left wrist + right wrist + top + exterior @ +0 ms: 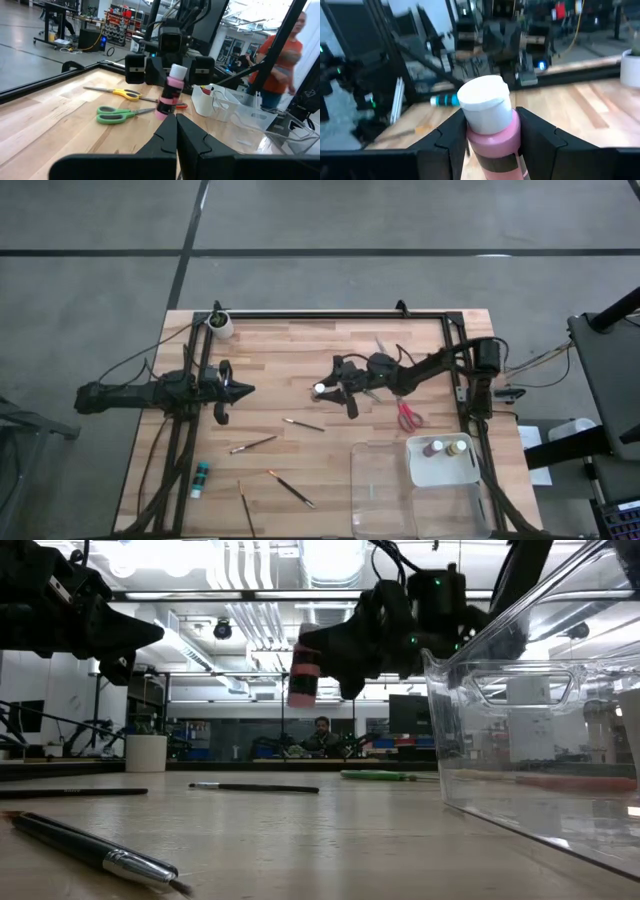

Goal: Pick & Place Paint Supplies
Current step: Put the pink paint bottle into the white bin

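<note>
A robot with two dark arms works at a pale wooden table [300, 370] seen from above. The right gripper [330, 390] hangs over the middle of the table, its two fingers closed on a small pink paint bottle with a white cap and a dark label band [490, 125]. The low view shows the bottle [303, 672] lifted well clear of the wood and held upright, cap up, gripped at the sides just under the cap. That hold likely keeps it level for carrying toward the clear plastic compartment tray [380, 480], which sits at about five o'clock from the gripper, at the near right corner of the table. Two bottles with pale caps [447, 448] already stand in a white section of that tray, so the tray appears to be where supplies are gathered.

The left gripper [240, 390] waits at nine o'clock from the pink bottle, near the table's left side, fingers pressed together and holding nothing.

Other supplies lie loose on the wood. Red-handled scissors [408, 416] rest at four o'clock from the right gripper. Green-handled scissors [117, 114] and yellow-handled scissors [122, 93] lie flat beneath the right arm. Thin brushes [252, 445] are scattered toward six and seven o'clock, and a teal paint bottle [201, 477] lies on its side near the left edge. A small white cup [220, 324] stands at the far left corner.

No brand name or writing can be read on the bottle's label or anywhere else.
</note>
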`<state>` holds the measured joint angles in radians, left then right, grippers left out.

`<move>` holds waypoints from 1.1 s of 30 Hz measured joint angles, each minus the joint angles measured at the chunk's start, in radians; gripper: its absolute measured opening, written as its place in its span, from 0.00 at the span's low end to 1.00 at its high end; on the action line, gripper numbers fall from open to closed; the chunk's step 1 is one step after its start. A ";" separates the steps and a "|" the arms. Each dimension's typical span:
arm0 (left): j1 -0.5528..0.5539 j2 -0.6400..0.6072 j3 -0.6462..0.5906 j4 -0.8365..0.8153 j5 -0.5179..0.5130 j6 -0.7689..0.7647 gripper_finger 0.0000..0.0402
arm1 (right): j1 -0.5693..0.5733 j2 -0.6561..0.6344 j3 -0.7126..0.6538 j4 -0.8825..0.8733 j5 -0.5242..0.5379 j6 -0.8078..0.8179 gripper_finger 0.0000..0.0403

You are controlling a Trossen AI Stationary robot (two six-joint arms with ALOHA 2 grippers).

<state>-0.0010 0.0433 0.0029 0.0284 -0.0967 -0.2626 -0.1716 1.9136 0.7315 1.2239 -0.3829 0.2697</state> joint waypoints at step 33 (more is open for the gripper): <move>0.000 0.006 0.000 0.000 0.000 0.000 0.00 | -0.012 0.248 0.000 0.117 0.072 0.070 0.36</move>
<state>-0.0009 0.0494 0.0032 0.0284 -0.0967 -0.2626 -0.1837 2.1616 0.7311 1.3407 -0.3107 0.3397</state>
